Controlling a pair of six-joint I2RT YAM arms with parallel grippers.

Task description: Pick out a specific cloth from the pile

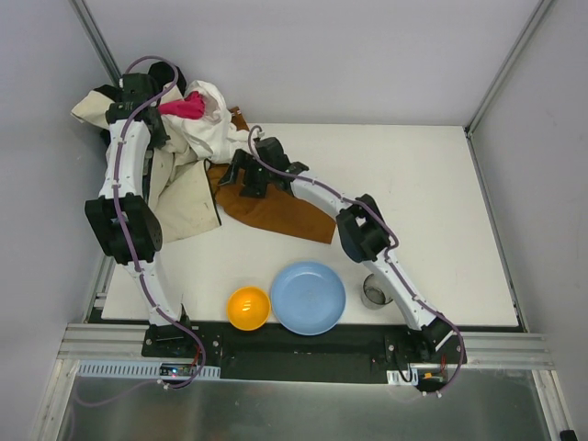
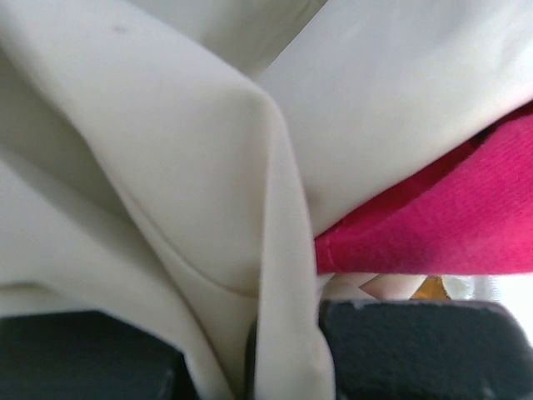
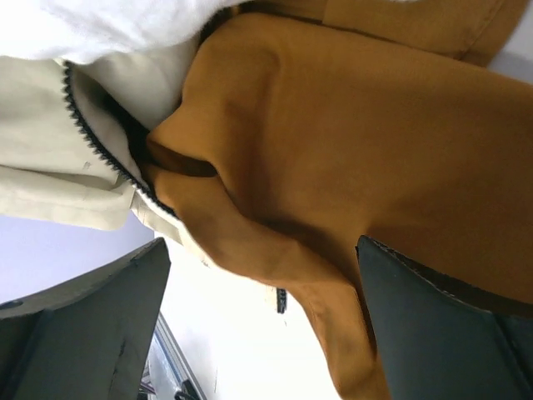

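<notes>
The rust-brown cloth (image 1: 280, 213) lies spread on the white table, its upper end tucked under the pile (image 1: 197, 138) of cream, white, black and bright pink garments at the back left. My right gripper (image 1: 237, 176) is open over the cloth's left edge. In the right wrist view a fold of the cloth (image 3: 350, 150) hangs between the wide-apart fingers of the right gripper (image 3: 262, 317), against the right finger (image 3: 433, 333). My left gripper (image 1: 152, 118) is on the pile. In the left wrist view the left gripper (image 2: 254, 358) is shut on a cream garment fold (image 2: 166, 167), beside pink fabric (image 2: 450, 225).
An orange bowl (image 1: 248, 308), a blue plate (image 1: 308, 297) and a small metal cup (image 1: 375, 292) stand along the table's near edge. A zipped cream garment (image 3: 75, 158) lies left of the brown cloth. Grey enclosure walls stand close behind and left of the pile.
</notes>
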